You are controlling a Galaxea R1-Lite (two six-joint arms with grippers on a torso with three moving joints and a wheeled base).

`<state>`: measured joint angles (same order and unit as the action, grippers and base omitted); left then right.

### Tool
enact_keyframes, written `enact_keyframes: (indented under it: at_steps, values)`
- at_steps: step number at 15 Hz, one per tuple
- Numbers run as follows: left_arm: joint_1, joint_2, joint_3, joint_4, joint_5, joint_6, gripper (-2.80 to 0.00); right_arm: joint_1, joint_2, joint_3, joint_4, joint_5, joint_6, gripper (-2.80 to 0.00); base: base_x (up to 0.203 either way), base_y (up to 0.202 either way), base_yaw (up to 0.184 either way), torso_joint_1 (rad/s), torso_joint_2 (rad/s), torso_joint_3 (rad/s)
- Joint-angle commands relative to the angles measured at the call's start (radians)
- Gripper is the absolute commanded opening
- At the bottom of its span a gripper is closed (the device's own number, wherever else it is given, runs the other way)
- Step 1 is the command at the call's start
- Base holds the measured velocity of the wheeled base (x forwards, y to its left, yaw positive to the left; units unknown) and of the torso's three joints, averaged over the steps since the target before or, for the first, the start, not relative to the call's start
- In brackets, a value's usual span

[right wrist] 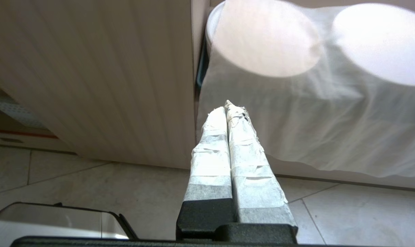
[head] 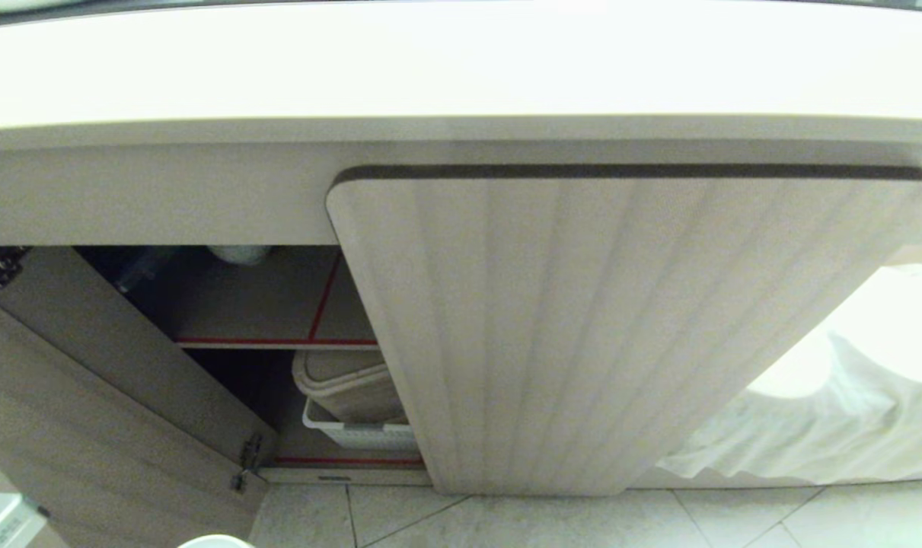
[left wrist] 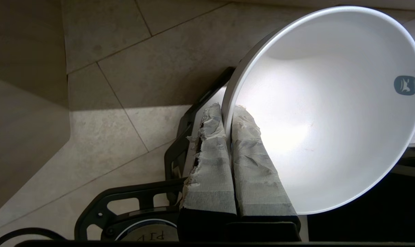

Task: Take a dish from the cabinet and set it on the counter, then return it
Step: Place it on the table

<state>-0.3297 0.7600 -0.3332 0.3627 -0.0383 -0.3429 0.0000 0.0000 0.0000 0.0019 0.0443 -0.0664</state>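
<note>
Left hand pinches the bowl by its rim, one taped finger inside the wall and one outside, at the centre of the left wrist view; the bowl fills the right of that frame, above tiled floor. Right hand is pressed together and empty, low centre of the right wrist view, pointing at a fluted door and white cloth. Head view: the table runs across the top, the cabinet below at left stands open, red-edged shelves showing.
</note>
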Motion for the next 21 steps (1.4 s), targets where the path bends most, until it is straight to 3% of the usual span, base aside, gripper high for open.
enact_keyframes:
  at_steps: [1,21]
  values:
    - [-0.021,0.018,-0.007,0.001,0.000,-0.002,-2.80,0.000,0.000,0.000,0.000,0.002,-0.001,-2.80,0.000,0.000,0.000,0.182,-0.46,-0.278]
    - [-0.028,0.027,-0.009,-0.002,0.000,-0.002,-2.80,0.000,0.000,0.000,0.000,0.002,0.003,-2.80,0.000,0.000,0.000,0.226,-0.51,-0.286]
